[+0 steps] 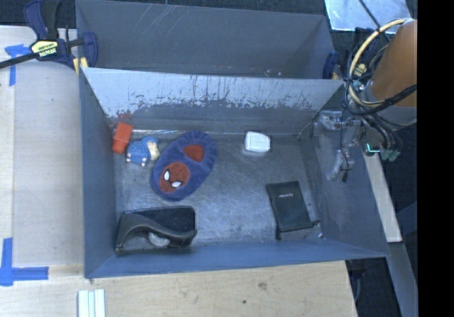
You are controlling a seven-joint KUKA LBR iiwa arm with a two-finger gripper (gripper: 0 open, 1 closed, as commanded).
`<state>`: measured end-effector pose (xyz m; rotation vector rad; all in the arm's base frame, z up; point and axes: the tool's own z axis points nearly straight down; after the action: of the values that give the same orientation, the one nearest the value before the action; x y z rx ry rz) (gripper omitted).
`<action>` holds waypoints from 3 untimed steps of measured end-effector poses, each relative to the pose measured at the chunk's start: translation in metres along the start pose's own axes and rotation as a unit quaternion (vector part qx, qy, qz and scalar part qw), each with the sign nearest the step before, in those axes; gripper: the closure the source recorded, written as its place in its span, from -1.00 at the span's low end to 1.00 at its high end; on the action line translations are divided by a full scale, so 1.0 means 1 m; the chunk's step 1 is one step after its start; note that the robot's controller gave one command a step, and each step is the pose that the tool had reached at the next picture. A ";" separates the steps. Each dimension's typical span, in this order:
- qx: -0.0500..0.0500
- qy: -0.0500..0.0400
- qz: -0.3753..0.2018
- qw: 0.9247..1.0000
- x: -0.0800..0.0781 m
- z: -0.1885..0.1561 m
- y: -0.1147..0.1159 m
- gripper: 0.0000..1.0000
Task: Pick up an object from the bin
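On bin floor [241, 184]: one slipper [183, 165], one wallet [289, 208]

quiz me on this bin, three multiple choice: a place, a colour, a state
1. Where in the bin lies the flat black case? A) upper left of the view B) lower right C) centre
2. The small block at far left is: A) orange B) green C) white
3. The gripper is: A) pressed on the case B) touching the block C) clear of all the things

B: the case sits near the lower right corner.
A: the block is plainly orange.
C: it hangs by the right wall, apart from them.
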<state>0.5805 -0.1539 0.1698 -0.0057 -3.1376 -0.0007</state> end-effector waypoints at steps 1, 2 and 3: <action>-0.001 0.001 -0.061 0.998 0.052 0.103 0.042 -1.00; 0.001 -0.004 -0.062 0.998 0.048 0.099 0.040 1.00; 0.002 -0.008 -0.074 0.997 0.062 -0.029 0.048 1.00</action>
<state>0.5186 -0.1056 0.1995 0.2286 -3.1444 0.0049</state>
